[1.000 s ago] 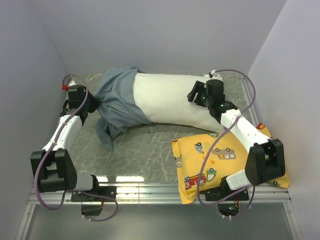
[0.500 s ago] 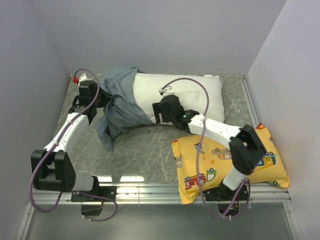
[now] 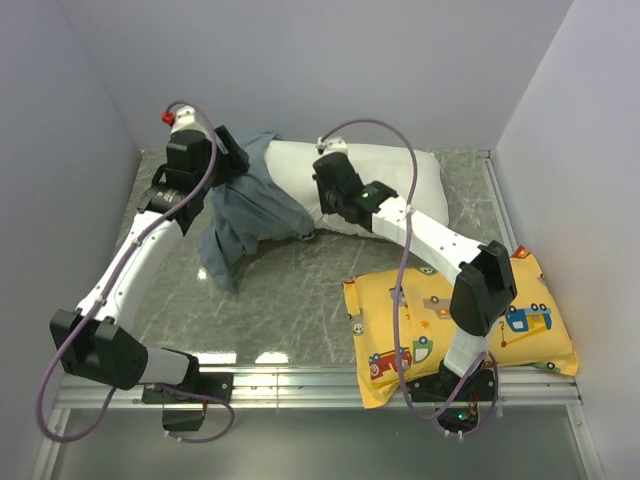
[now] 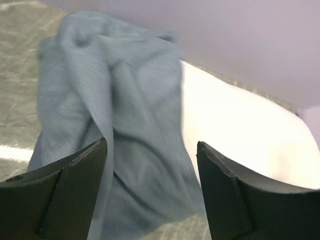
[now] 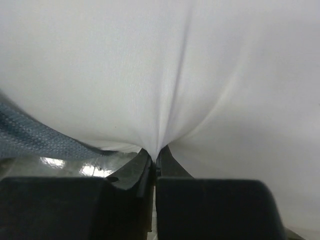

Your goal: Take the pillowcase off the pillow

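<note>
The blue-grey pillowcase (image 3: 250, 205) is bunched over the left end of the white pillow (image 3: 400, 175) at the back of the table. My left gripper (image 3: 232, 150) hovers open above the bunched cloth. In the left wrist view its gripper (image 4: 150, 185) has nothing between the fingers; the pillowcase (image 4: 115, 110) and the pillow (image 4: 240, 125) lie below. My right gripper (image 3: 325, 205) sits on the pillow just right of the cloth's edge. In the right wrist view that gripper (image 5: 156, 155) is shut on a pinch of white pillow (image 5: 175, 65) fabric, with the pillowcase (image 5: 30, 135) at the left.
A yellow pillow (image 3: 450, 320) with a cartoon-vehicle print lies at the front right, under the right arm's elbow. Walls close in the marbled table (image 3: 290, 290) at the left, back and right. A metal rail runs along the near edge.
The left gripper let go of the pillowcase, opened and rose toward the back. The right arm swung from the pillow's right end to beside the pillowcase and shut on the pillow.
</note>
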Robot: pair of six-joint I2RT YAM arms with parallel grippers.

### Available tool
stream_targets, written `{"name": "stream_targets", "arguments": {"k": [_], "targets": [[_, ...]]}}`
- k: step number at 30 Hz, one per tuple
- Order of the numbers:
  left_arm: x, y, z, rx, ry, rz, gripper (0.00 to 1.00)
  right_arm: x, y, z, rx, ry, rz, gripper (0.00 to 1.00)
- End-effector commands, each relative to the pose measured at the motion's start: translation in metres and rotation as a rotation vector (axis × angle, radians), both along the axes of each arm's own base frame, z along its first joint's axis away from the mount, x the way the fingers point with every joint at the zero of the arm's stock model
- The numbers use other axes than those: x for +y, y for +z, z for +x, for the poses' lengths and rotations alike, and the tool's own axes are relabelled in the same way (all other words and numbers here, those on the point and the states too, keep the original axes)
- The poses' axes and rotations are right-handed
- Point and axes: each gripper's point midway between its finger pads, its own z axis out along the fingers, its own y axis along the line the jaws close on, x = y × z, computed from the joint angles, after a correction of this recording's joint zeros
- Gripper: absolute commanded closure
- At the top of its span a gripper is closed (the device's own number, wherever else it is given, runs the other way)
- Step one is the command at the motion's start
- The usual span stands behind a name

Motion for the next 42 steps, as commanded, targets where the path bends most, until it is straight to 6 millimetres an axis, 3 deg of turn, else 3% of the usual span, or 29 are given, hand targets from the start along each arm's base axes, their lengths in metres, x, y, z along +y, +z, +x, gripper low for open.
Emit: {"name": "stream_targets", "arguments": {"k": [1, 3, 5, 6, 8, 9, 13, 16, 19, 20, 22, 23, 25, 28, 30, 31, 32, 35, 36, 38, 42], "targets": [[-0.023, 0.055, -0.03, -0.112, -0.057, 0.058, 0.22, -0.018, 0.097, 0.015, -0.141, -0.065, 0.119, 1.0], [-0.044, 0.054, -0.049, -0.114, -0.106, 0.048, 0.21, -0.022, 0.115, 0.02, -0.156, -0.07, 0.142, 1.0], [-0.053, 0.049, -0.06, -0.114, -0.106, 0.048, 0.22, -0.028, 0.119, 0.028, -0.155, -0.081, 0.153, 1.0], [-0.067, 0.038, -0.072, -0.098, -0.136, 0.047, 0.22, -0.028, 0.125, 0.03, -0.164, -0.079, 0.168, 1.0], [-0.072, 0.024, -0.079, -0.084, -0.107, 0.054, 0.22, -0.031, 0.126, 0.035, -0.155, -0.081, 0.182, 1.0], [-0.083, 0.004, -0.085, -0.052, -0.13, 0.074, 0.22, -0.031, 0.128, 0.037, -0.154, -0.08, 0.195, 1.0], [-0.103, -0.037, -0.088, 0.02, -0.115, 0.157, 0.22, -0.027, 0.125, 0.036, -0.137, -0.065, 0.214, 1.0], [-0.096, -0.063, -0.083, 0.079, -0.02, 0.268, 0.23, -0.029, 0.119, 0.035, -0.128, -0.068, 0.209, 1.0], [-0.087, -0.075, -0.077, 0.11, 0.051, 0.318, 0.33, -0.038, 0.113, 0.035, -0.124, -0.081, 0.208, 1.0], [-0.086, -0.079, -0.077, 0.116, 0.062, 0.322, 0.47, -0.041, 0.112, 0.035, -0.123, -0.083, 0.214, 1.0], [-0.079, -0.079, -0.077, 0.114, 0.098, 0.338, 0.66, -0.051, 0.109, 0.039, -0.113, -0.091, 0.232, 1.0], [-0.075, -0.079, -0.078, 0.111, 0.109, 0.343, 0.84, -0.055, 0.11, 0.039, -0.114, -0.095, 0.239, 1.0], [-0.065, -0.08, -0.076, 0.118, 0.137, 0.35, 0.97, -0.065, 0.113, 0.04, -0.122, -0.103, 0.254, 1.0], [-0.044, -0.088, -0.069, 0.147, 0.16, 0.289, 1.0, -0.082, 0.119, 0.042, -0.138, -0.131, 0.258, 1.0], [-0.012, -0.088, -0.064, 0.134, 0.223, 0.211, 0.99, -0.092, 0.12, 0.041, -0.142, -0.148, 0.263, 1.0], [-0.013, -0.092, -0.063, 0.145, 0.187, 0.127, 0.99, -0.104, 0.12, 0.044, -0.139, -0.172, 0.264, 1.0], [0.02, -0.093, -0.06, 0.118, 0.255, 0.059, 1.0, -0.109, 0.117, 0.045, -0.133, -0.186, 0.268, 1.0], [0.05, -0.099, -0.066, 0.105, 0.299, -0.065, 1.0, -0.13, 0.118, 0.047, -0.139, -0.22, 0.289, 1.0], [0.072, -0.1, -0.065, 0.102, 0.361, -0.082, 0.99, -0.133, 0.117, 0.046, -0.137, -0.227, 0.296, 1.0], [0.096, -0.098, -0.066, 0.096, 0.422, -0.118, 1.0, -0.139, 0.119, 0.044, -0.136, -0.232, 0.313, 1.0], [0.103, -0.081, -0.061, 0.057, 0.401, -0.142, 0.99, -0.135, 0.135, 0.034, -0.164, -0.198, 0.342, 1.0]]}}
